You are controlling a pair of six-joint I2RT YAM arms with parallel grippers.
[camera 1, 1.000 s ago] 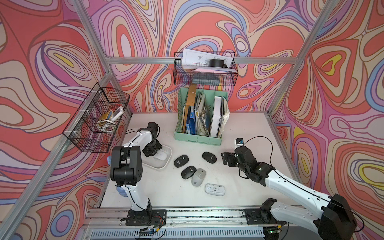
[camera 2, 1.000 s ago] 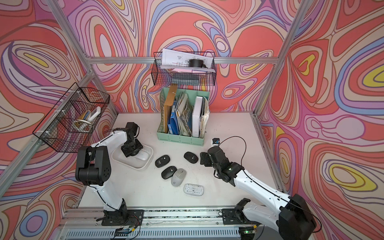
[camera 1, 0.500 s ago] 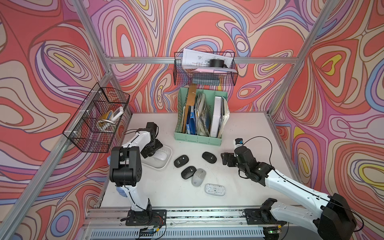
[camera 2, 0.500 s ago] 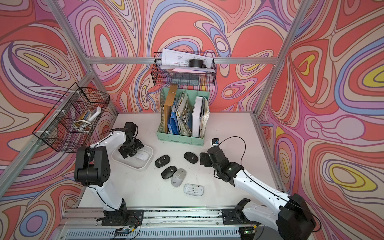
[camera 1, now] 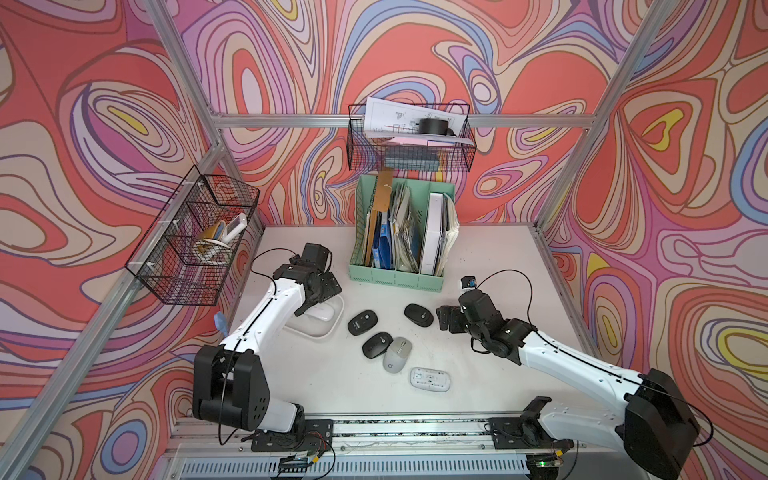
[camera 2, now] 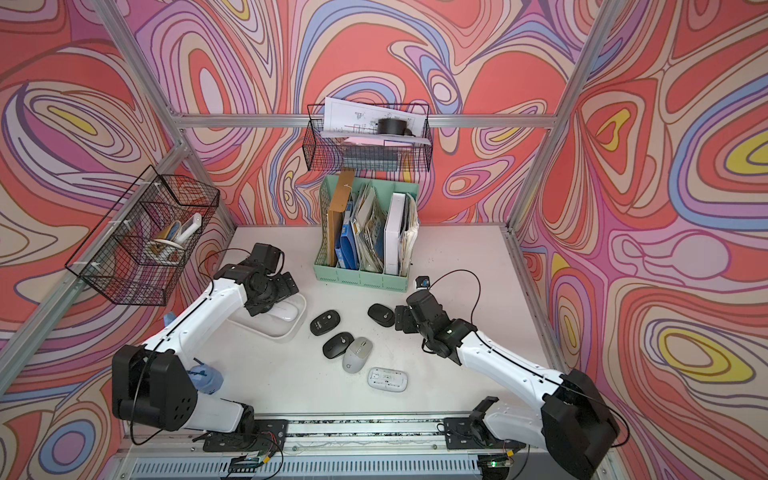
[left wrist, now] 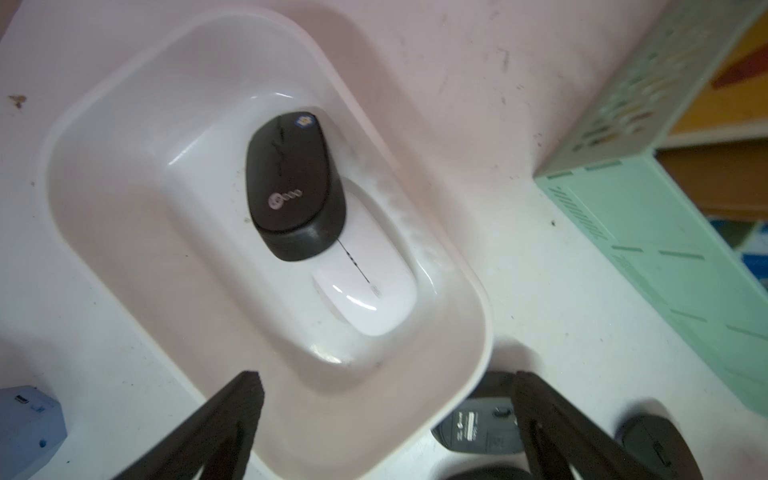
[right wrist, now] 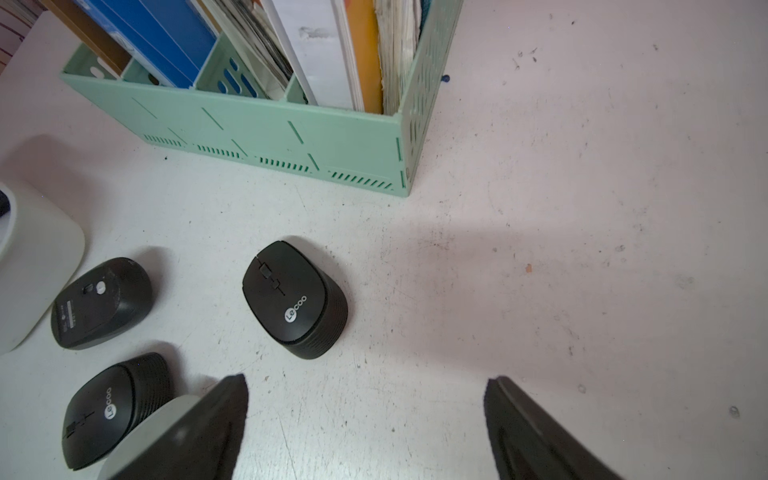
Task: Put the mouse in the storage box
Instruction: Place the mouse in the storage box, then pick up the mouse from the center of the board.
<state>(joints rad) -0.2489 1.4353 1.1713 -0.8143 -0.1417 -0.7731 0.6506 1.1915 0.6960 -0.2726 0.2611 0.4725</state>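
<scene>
White plastic lies nearest the front: a flat mouse (camera 1: 430, 378), apparently belly up, alone on the surface (camera 1: 498, 245). Just behind it a grey mouse (camera 1: 397, 353) touches a black mouse (camera 1: 377, 345). Past those, an upturned black mouse (camera 1: 363, 322) lies just beside the storage box (camera 1: 318, 334).

The relation that matters sits a little farther back. The lone Lecoo mouse (right wrist: 293, 299) rests on the surface just ahead of the right fingers (right wrist: 523, 424), which stand wide apart and empty. In the right wrist view it is not centred in their gap but offset toward one finger. Its long axis runs slantwise to the fingers' closing line, with the scroll wheel at the end away from them. Both top views show the right arm as much the nearer one. I judge that a small sideways shift and a wrist turn are needed before any descent, so the fingers close across the narrow width.

The left fingers (left wrist: 232, 415) are spread wide too, holding nothing, above one end of the storage box. Inside it a boxed black mouse (left wrist: 291, 187) lies with its rear end overlapping a white mouse (left wrist: 370, 286), so that delivery looks done. Farthest back stands the mint-green file organizer (camera 1: 395, 276).
</scene>
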